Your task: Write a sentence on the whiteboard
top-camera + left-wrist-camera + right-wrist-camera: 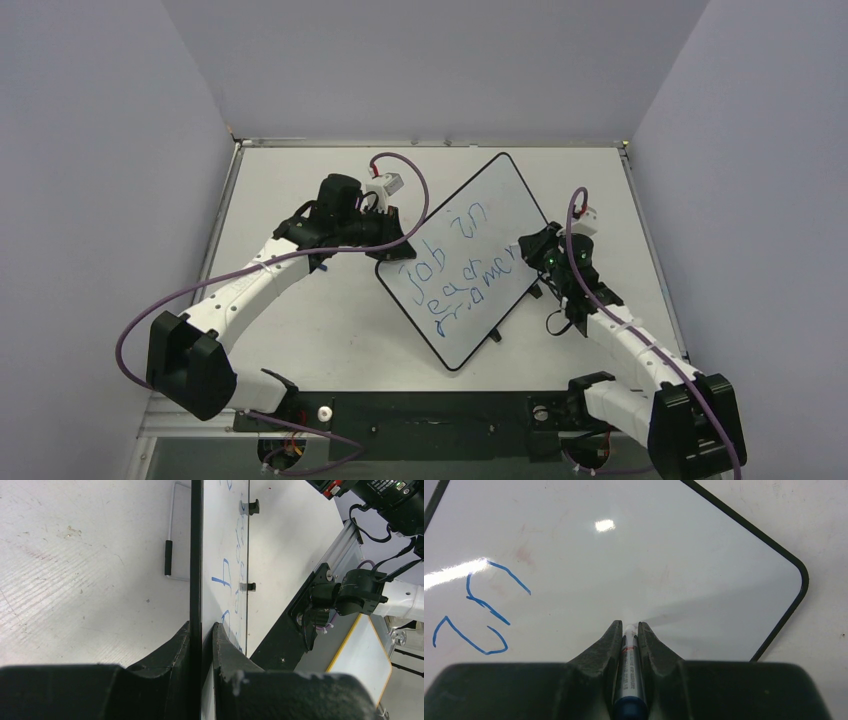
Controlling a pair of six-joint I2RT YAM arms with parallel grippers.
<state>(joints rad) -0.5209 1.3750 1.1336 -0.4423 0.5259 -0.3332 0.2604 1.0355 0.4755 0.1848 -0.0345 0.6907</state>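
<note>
The whiteboard (480, 215) lies turned like a diamond in the middle of the table. It carries the sentence (455, 272) in blue wobbly lines, starting "job in". My left gripper (392, 248) is shut on the board's left edge; in the left wrist view (201, 630) the board (220, 540) stands edge-on between the jaws. My right gripper (528, 250) is shut on a blue-capped marker (628, 675) at the board's right side. In the right wrist view the marker's tip touches bare board (664, 565), to the right of blue strokes (484, 607).
The table's raised rims (430, 143) run along the back and sides. A black base plate (420, 410) holds both arms at the near edge. A thin metal stand (170, 540) with a black grip lies behind the board. Purple cables loop off both arms.
</note>
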